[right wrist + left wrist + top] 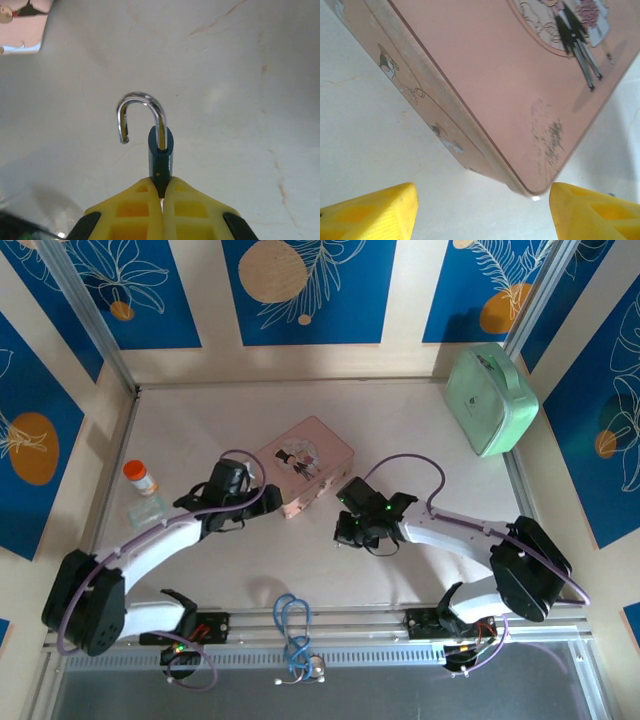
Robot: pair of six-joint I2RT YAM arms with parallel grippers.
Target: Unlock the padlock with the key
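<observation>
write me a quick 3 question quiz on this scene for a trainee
1. True or false: the left gripper stands open, facing a corner of the pink tin.
2. The right gripper is shut on: A) the pink tin, B) the padlock, C) the green case.
3. In a few words: how does the padlock's shackle stand?

Key:
1. True.
2. B.
3. Open: one end is free of the body.
</observation>
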